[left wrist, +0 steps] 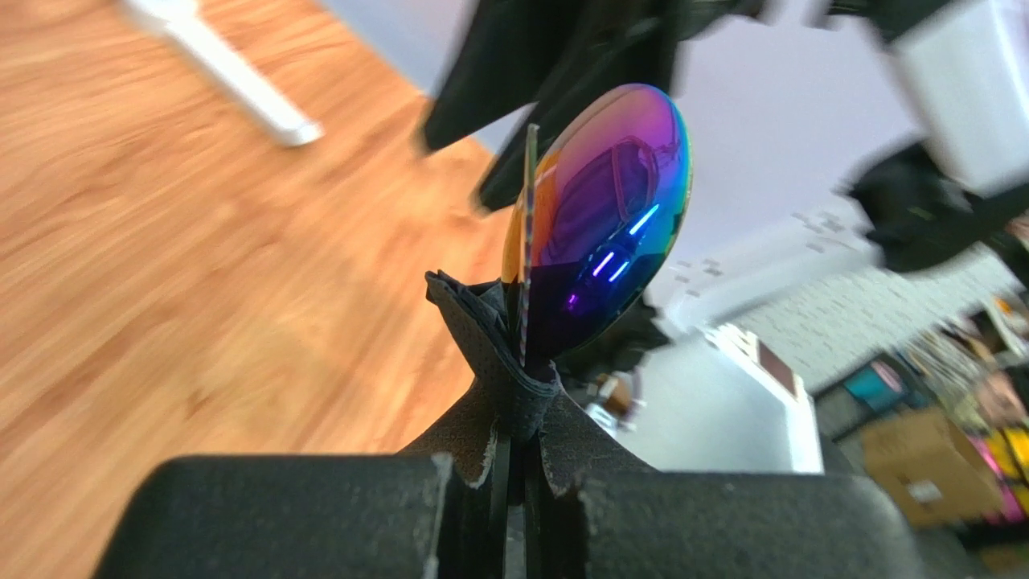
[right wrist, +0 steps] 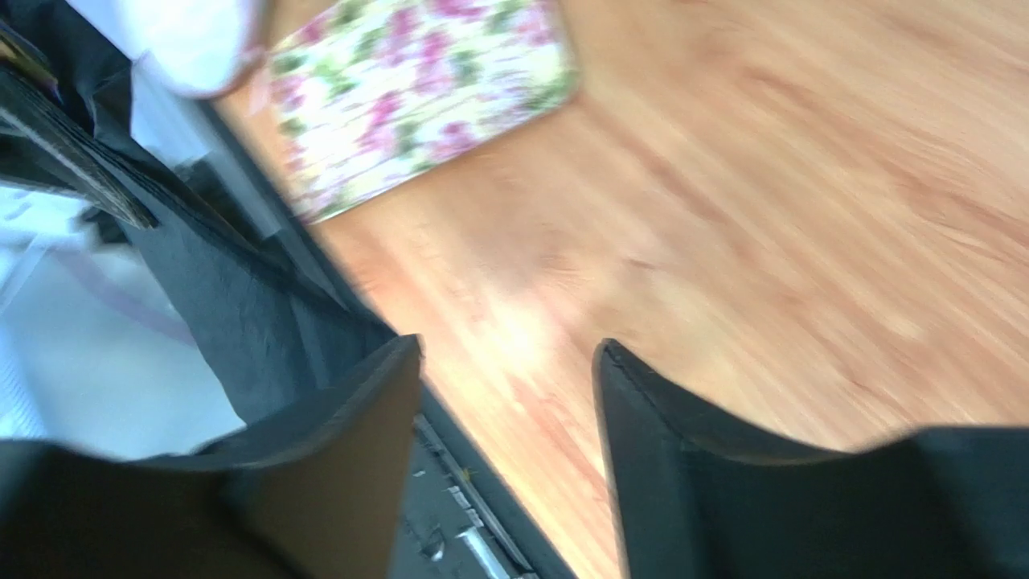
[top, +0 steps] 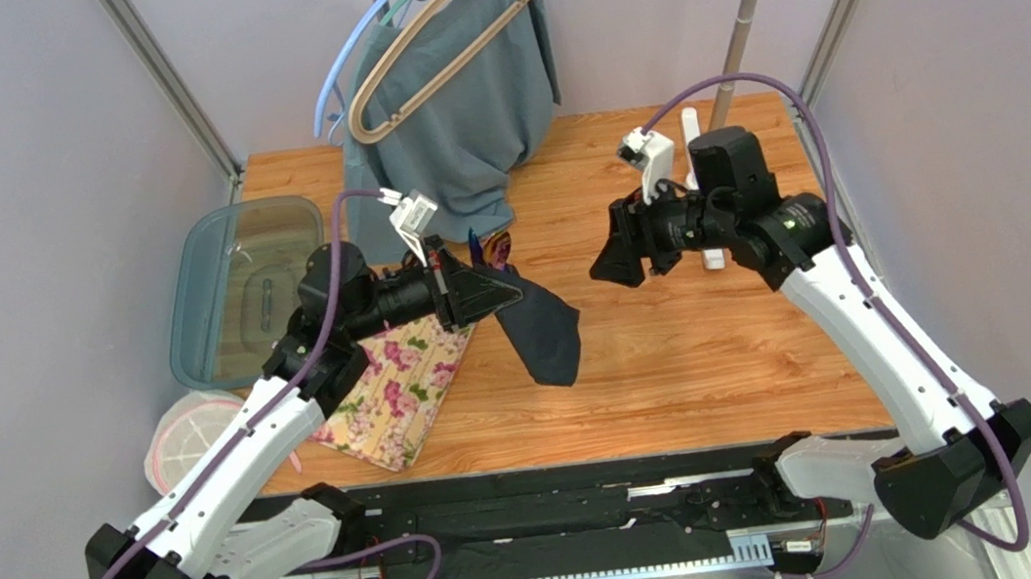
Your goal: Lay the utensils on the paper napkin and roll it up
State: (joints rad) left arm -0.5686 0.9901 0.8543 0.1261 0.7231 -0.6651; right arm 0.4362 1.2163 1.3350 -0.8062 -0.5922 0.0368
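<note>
Closest to the lens in the left wrist view, the left hand [left wrist: 517,483] is clamped fully shut on the thin black paper napkin [left wrist: 495,356]. The napkin is bunched around the stems of the iridescent purple-green metal utensils [left wrist: 580,253]. The spoon bowl [left wrist: 616,181] and a second thin edge beside it stand out above the fingers.

Seen from above, the bundle is held over the wooden surface [top: 720,338], near the padded floral-print mat [top: 393,386]. A loose tail of napkin hangs down, and whether it touches the wood cannot be told.

The right hand [right wrist: 507,398] is partly open with nothing between its jaws, and is positioned close beside the bundle.

The roll is judged loose rather than finished. With only one pinch point, the utensils could slide out of the paper if the bundle is tipped. The thin paper could also tear or unwind if the hanging tail is dragged or caught.
</note>
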